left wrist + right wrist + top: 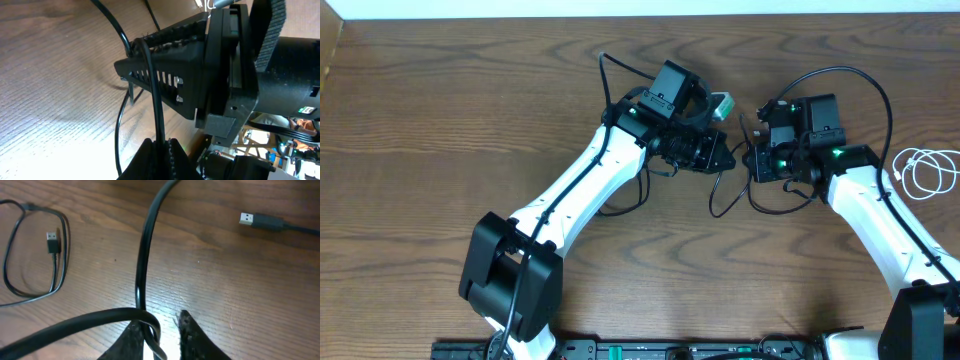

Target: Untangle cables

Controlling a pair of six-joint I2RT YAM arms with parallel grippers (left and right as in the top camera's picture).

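Both arms (585,180) (880,215) converge on black cable (142,255).

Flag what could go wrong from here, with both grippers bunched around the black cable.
1. The left gripper and right gripper sit almost touching; a pull or turn could knock them together.
2. In the right wrist view, strands of the black cable cross at the fingers; pulling might tighten that loop rather than open it.
3. Whether the right jaws really clamp the cable is unclear, so it could slip out.
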